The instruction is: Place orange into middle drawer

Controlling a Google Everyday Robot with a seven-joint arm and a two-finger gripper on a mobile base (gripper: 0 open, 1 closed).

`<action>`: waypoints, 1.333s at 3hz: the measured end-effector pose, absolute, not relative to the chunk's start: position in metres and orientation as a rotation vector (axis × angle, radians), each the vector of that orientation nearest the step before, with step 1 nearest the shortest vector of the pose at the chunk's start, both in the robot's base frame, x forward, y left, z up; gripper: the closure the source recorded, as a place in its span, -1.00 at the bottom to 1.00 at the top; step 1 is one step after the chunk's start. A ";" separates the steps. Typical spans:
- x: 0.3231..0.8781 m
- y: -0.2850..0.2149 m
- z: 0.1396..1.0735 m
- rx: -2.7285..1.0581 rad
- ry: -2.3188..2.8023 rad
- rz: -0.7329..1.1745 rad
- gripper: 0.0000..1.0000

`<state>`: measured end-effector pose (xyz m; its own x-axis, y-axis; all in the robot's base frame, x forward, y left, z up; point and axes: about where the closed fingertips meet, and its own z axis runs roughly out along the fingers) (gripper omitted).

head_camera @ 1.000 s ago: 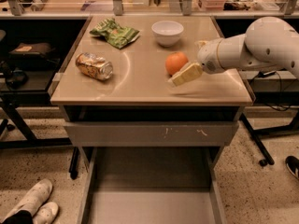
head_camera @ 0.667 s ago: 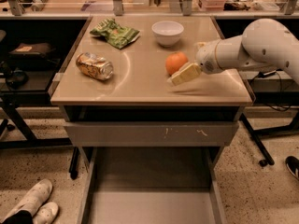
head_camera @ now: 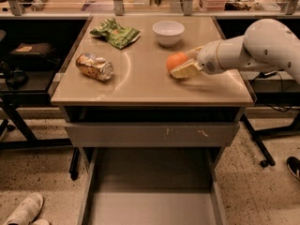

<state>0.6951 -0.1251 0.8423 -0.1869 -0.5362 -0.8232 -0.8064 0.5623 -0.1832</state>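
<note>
While the white arm reaches in over the worktop's point(head_camera: 140, 86) right edge, the gripper point(head_camera: 183, 64) sits low against the orange point(head_camera: 174, 60), which rests on the worktop and touches the gripper's cream-coloured tip. Whether the gripper has closed on the fruit or merely stands around it cannot be told from this single camera view.

Just beyond the gripper, toward the back of the worktop, stands a white bowl point(head_camera: 168, 32), apart from the orange. Farther off to the gripper's far side, across the worktop, lies a green snack bag point(head_camera: 115, 32), and nearer the front a dented gold-brown drink can point(head_camera: 94, 66) lies on its side.

Below the gripper, under the worktop, a grey drawer front with pale scratch marks point(head_camera: 150, 134) is shut. Lower again, the middle drawer point(head_camera: 150, 205) is pulled out, its flat grey floor bare. A pale shoe point(head_camera: 23, 210) lies on the speckled floor well away from the gripper.
</note>
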 end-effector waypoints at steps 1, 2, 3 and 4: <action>0.695 -0.125 0.842 -1.094 1.863 0.364 0.32; 0.695 -0.125 0.842 -1.094 1.863 0.364 0.76; 0.692 -0.122 0.842 -1.100 1.854 0.369 1.00; 0.664 -0.119 0.849 -1.149 1.797 0.361 1.00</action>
